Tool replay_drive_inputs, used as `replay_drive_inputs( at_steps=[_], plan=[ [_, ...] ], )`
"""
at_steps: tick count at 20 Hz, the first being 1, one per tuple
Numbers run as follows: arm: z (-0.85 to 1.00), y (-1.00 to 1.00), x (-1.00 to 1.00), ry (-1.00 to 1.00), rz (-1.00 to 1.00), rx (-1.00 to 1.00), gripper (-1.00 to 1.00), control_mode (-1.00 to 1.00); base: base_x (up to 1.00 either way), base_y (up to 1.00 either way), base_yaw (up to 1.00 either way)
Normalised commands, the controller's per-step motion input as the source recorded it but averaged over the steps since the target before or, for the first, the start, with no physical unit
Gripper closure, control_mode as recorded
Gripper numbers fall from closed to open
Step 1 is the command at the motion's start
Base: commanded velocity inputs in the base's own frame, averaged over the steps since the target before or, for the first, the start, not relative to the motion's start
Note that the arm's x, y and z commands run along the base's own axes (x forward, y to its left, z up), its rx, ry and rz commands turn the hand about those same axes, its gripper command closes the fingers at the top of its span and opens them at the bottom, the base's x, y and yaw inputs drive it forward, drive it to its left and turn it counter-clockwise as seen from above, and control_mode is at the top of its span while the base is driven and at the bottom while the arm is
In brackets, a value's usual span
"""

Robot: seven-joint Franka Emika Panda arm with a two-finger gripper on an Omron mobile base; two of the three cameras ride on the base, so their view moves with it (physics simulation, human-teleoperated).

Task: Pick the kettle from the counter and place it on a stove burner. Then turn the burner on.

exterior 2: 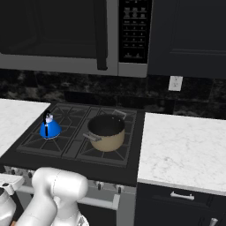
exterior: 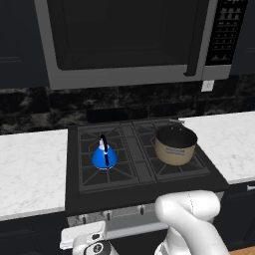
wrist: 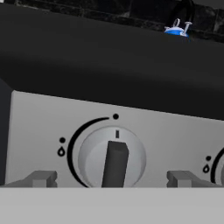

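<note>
The small blue kettle (exterior: 104,156) (exterior 2: 50,129) stands upright on the front-left stove burner (exterior: 99,174), on its black grate. Its top peeks over the stove's front edge in the hand view (wrist: 177,29). My gripper (wrist: 113,179) is down low in front of the stove's control panel and is open. Its two fingertips (wrist: 41,178) stand on either side of a grey knob (wrist: 114,158) without touching it. The knob's dark bar points straight up at the mark above it. The white marble counter (exterior: 30,167) (exterior 2: 181,145) lies on both sides of the stove.
A wide beige pot (exterior: 175,145) (exterior 2: 106,132) sits on the right-hand burners. A microwave (exterior: 129,40) hangs above the stove. A second knob (wrist: 218,168) shows at the right edge of the hand view. More knobs (exterior 2: 98,185) line the stove's front.
</note>
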Motion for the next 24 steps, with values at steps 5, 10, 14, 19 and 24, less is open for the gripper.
replay_drive_inputs(
  at_steps=[5,10,14,19,24],
  plan=[
    [0.12,0.0,0.0,0.0,0.0,0.0,-1.0,-1.0,0.0,0.0,0.0],
    [0.22,0.0,0.0,0.0,0.0,0.0,-1.0,-1.0,0.0,0.0,0.0],
    [0.0,0.0,0.03,0.0,0.0,0.0,-1.0,-1.0,0.0,0.0,0.0],
    [-0.1,0.0,0.08,0.0,0.0,0.0,-1.0,-1.0,0.0,0.0,0.0],
    [-0.08,0.0,0.01,0.0,0.0,0.0,-1.0,-1.0,0.0,0.0,0.0]
  ],
)
